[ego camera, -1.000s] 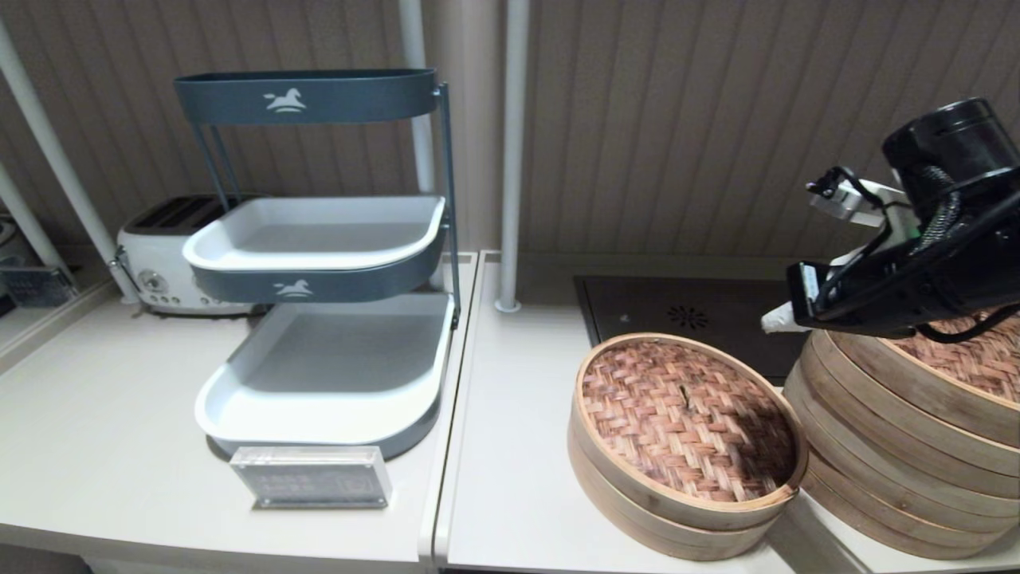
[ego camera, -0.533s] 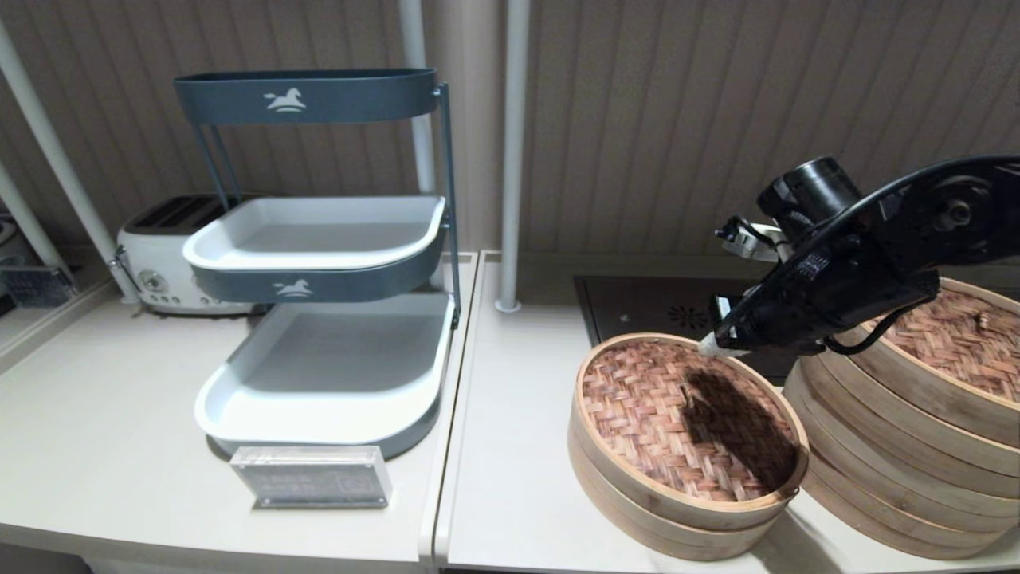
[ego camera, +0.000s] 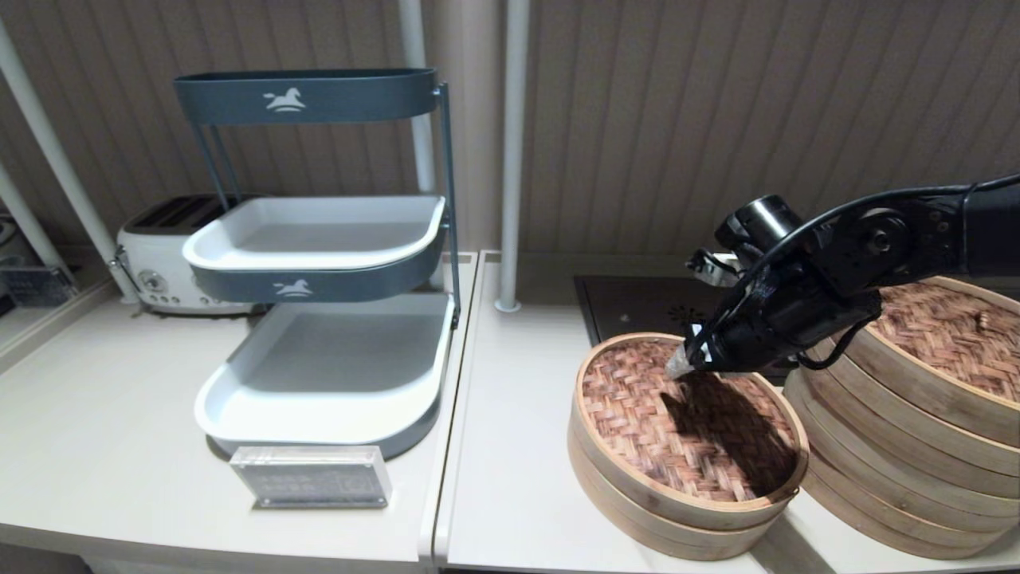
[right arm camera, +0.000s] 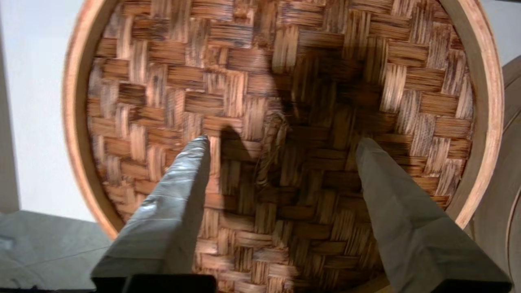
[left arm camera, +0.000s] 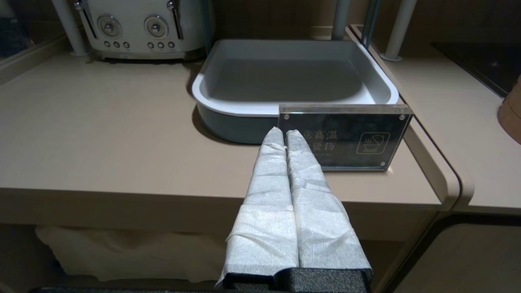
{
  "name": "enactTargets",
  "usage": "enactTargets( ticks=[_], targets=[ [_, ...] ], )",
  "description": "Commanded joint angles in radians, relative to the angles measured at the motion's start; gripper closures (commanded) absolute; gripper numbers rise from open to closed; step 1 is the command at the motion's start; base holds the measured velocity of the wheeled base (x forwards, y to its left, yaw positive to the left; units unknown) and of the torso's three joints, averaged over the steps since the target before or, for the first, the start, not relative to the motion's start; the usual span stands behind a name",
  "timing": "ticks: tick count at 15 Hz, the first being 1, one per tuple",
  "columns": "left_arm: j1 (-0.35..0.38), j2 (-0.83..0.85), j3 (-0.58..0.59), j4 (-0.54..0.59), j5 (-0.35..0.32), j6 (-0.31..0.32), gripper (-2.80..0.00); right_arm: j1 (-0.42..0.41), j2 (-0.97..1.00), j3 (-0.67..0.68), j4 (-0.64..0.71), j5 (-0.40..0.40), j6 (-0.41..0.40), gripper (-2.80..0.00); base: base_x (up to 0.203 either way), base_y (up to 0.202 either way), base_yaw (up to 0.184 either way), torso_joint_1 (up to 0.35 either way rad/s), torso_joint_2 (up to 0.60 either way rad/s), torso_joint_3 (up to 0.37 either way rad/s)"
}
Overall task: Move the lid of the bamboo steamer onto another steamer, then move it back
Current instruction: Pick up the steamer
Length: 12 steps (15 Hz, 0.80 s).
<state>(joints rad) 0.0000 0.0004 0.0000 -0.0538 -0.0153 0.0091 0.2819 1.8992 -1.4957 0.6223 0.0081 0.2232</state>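
Observation:
The bamboo steamer lid (ego camera: 637, 414), reddish-brown weave in a pale rim, lies on a low steamer at centre right. Its thin dark loop handle (right arm camera: 272, 154) sits between my right gripper's spread fingers. My right gripper (ego camera: 679, 365) hovers open just above the lid's far half, pointing down at it, with nothing held (right arm camera: 283, 141). The tall stacked steamer (ego camera: 876, 446) stands touching the low one on its right, and carries its own woven lid with a pale knob (ego camera: 982, 319). My left gripper (left arm camera: 285, 132) is shut and empty, parked before the table's front edge, out of the head view.
A grey-and-white tiered tray rack (ego camera: 319, 367) stands at centre left, with an acrylic sign (ego camera: 311, 477) in front of it. A white toaster (ego camera: 159, 263) is at the back left. A dark hob (ego camera: 661, 307) lies behind the steamers. A white pole (ego camera: 510, 159) rises at the back.
My right arm swung left and down from above the tall steamer to just above the centre lid. Its shadow now covers the lid's middle. The lid has not moved.

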Motion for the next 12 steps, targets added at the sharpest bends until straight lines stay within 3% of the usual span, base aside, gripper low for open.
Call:
enactTargets(
  ticks=[1,12],
  targets=[
    [0.000,0.000,0.028,0.000,0.000,0.000,0.00,0.002,0.028,-0.007,0.005,-0.016,0.001,-2.80,0.000,0.000,0.000,0.000,0.00,0.000],
    [0.000,0.000,0.028,0.000,0.000,0.000,0.00,0.025,0.075,0.002,0.004,-0.057,0.005,-2.80,0.000,0.000,0.000,0.000,0.00,0.000]
  ],
)
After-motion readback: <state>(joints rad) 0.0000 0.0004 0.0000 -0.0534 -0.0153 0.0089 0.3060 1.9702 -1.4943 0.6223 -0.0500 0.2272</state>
